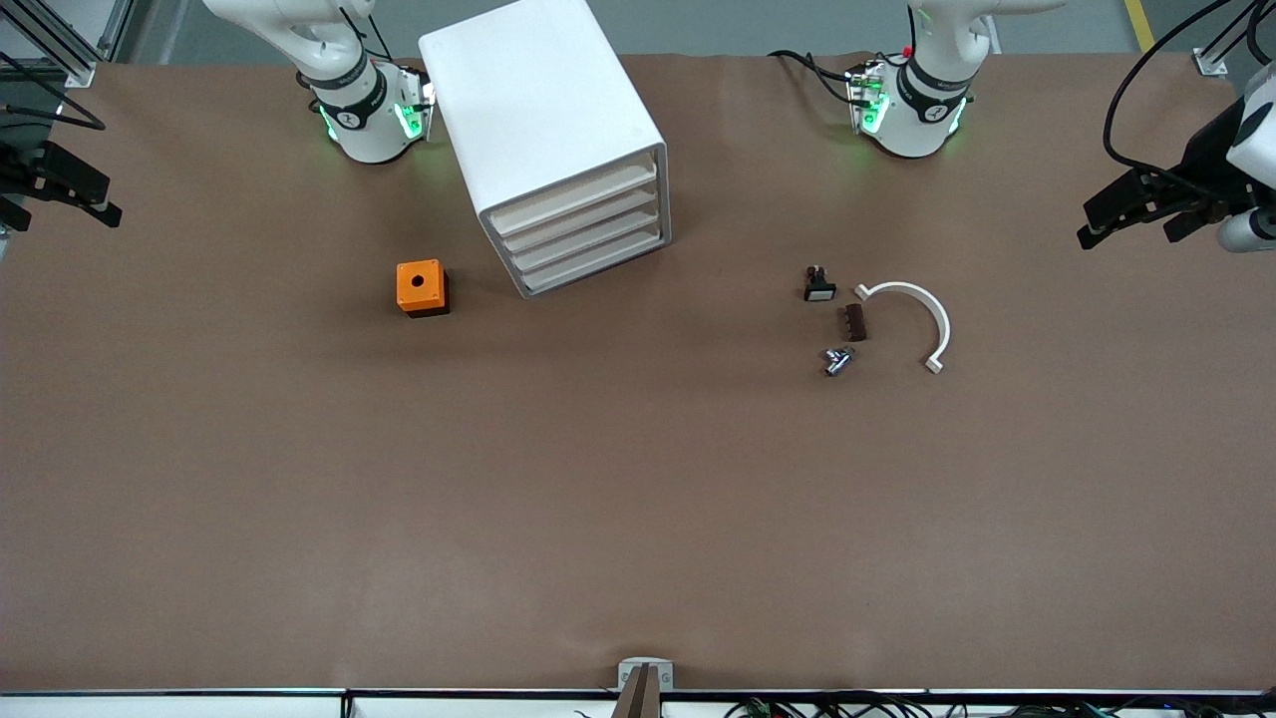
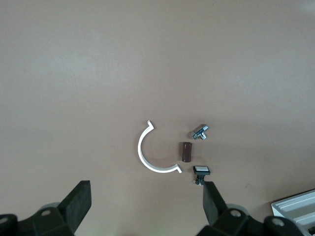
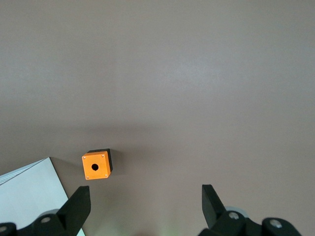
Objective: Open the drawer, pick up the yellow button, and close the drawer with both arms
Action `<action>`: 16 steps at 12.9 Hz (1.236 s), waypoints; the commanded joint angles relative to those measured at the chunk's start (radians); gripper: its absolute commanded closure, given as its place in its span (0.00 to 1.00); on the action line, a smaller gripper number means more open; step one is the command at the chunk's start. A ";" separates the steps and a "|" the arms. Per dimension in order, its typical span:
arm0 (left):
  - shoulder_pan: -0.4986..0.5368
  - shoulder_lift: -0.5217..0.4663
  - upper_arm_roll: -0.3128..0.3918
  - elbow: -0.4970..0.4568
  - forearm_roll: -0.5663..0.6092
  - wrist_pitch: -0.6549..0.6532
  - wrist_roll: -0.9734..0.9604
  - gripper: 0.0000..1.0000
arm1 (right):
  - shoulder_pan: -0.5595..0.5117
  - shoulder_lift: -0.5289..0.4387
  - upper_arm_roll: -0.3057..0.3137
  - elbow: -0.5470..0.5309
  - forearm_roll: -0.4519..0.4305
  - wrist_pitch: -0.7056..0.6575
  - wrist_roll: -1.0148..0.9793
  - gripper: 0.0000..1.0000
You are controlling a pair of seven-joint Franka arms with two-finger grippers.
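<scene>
We see both black claws, left claw [image 2: 145,209] and right claw [image 3: 142,209], wide open and empty at the table's two ends, with the shut top drawer [image 1: 573,199] of the big white cabinet [image 1: 543,120] nearer our right arm.

Desk [image 1: 638,519]: brown matte covering, runs nearly edge to edge in the front view, faint creases in the half nearest the front camera. Light is even and diffuse from overhead, soft shadows only. Grey floor strip [image 1: 718,25] along the top of the front view, yellow floor line [image 1: 1136,22] at the left arm's end. Aluminium frame profiles [image 1: 75,45] at the top corner on the right arm's end, a small bracket [image 1: 1209,62] at the other top corner. White rail [image 1: 169,703] along the near edge, grey camera mount [image 1: 645,678] at its middle, loose cables [image 1: 847,708] beside it. No walls or windows visible.
</scene>
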 commanded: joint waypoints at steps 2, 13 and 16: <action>0.001 0.008 0.001 0.022 0.018 -0.019 0.017 0.00 | -0.022 -0.026 0.015 -0.023 -0.013 0.012 -0.013 0.00; 0.119 0.106 0.004 0.025 0.016 0.001 0.017 0.00 | -0.022 -0.025 0.015 -0.021 -0.013 0.016 -0.014 0.00; 0.117 0.178 0.002 0.024 0.019 0.020 0.015 0.00 | -0.022 -0.025 0.016 -0.021 -0.013 0.014 -0.013 0.00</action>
